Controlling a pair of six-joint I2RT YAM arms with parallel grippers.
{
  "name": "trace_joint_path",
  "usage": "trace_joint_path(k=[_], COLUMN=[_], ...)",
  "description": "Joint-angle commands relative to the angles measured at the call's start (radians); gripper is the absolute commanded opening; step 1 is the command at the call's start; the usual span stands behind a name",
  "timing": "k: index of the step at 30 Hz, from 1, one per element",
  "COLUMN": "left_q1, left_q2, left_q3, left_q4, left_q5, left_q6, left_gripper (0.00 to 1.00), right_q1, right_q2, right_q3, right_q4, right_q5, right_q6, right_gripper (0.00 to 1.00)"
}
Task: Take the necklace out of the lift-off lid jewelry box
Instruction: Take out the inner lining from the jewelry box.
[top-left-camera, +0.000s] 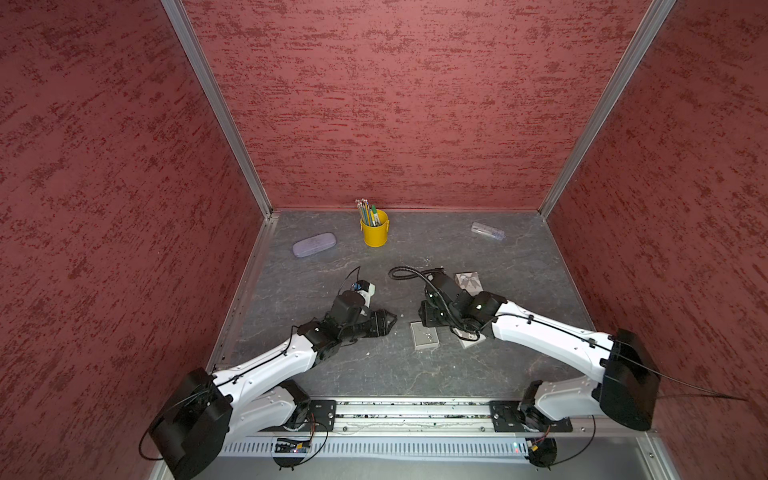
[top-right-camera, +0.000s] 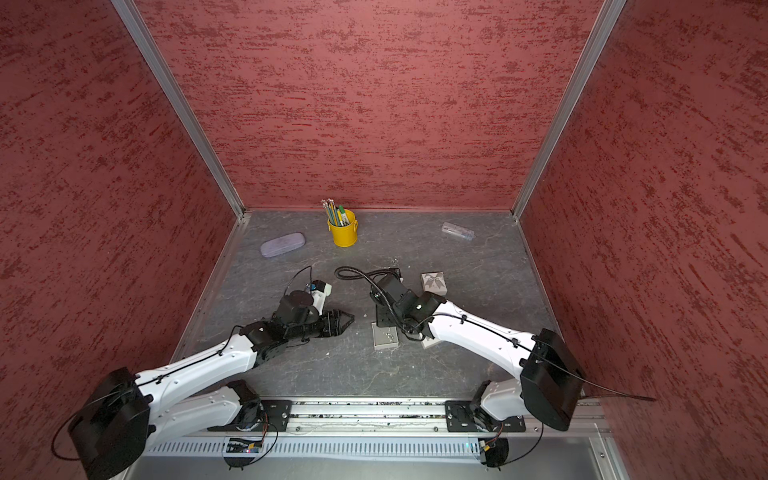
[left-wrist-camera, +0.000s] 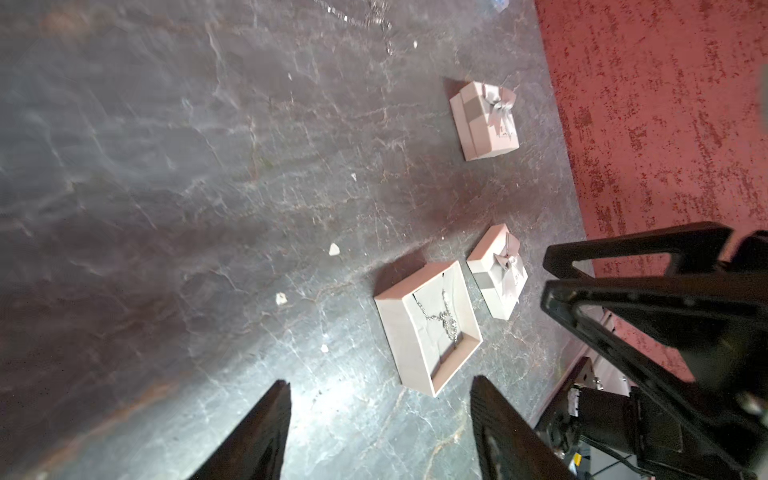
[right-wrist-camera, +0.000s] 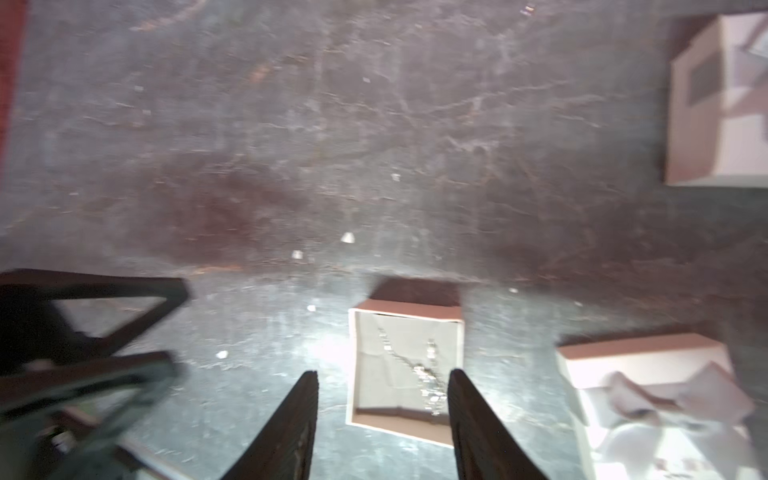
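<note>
The jewelry box (top-left-camera: 416, 337) stands open on the grey table, a pale pink tray with a white insert. The silver necklace (left-wrist-camera: 441, 316) lies coiled inside it, also seen as a chain (right-wrist-camera: 420, 370) in the right wrist view. Its lid (left-wrist-camera: 498, 272), with a grey bow, rests beside the box and partly under my right arm. My right gripper (right-wrist-camera: 382, 374) hangs open just over the box's far edge, nothing between its fingers. My left gripper (left-wrist-camera: 379, 383) is open and empty, a short way left of the box (top-right-camera: 378, 337), and shows in both top views (top-left-camera: 390, 318).
A second closed box with a bow (top-left-camera: 468, 282) sits behind my right arm. A loose chain (left-wrist-camera: 365, 16) lies farther back. At the rear stand a yellow pencil cup (top-left-camera: 375, 232), a lilac glasses case (top-left-camera: 314, 244) and a clear case (top-left-camera: 488, 230).
</note>
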Motion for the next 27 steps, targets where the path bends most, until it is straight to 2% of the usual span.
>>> trace_joint_path(k=[1, 8, 17, 27], left_q1=[-0.04, -0.108, -0.152, -0.157], left_q2=[0.058, 0.177, 0.231, 0.265], left_q3=[0.015, 0.031, 0.03, 0.045], left_q4=[-0.006, 0.079, 0.133, 0.143], left_q5=[-0.047, -0.038, -0.038, -0.021], left_q6=[-0.149, -0.237, -0.268, -0.272], left_gripper=[0.63, 0.52, 0.5, 0.48], right_q1=[0.031, 0.033, 0.033, 0.033], right_q2=[0.047, 0.116, 0.182, 0.228], right_q3=[0.009, -0.006, -0.006, -0.004], right_q4=[-0.016, -0.012, -0.021, -0.02], right_q5=[-0.047, -0.039, -0.003, 0.004], right_q6=[0.05, 0.063, 0.042, 0.028], right_gripper=[0.55, 0.52, 0.52, 0.5])
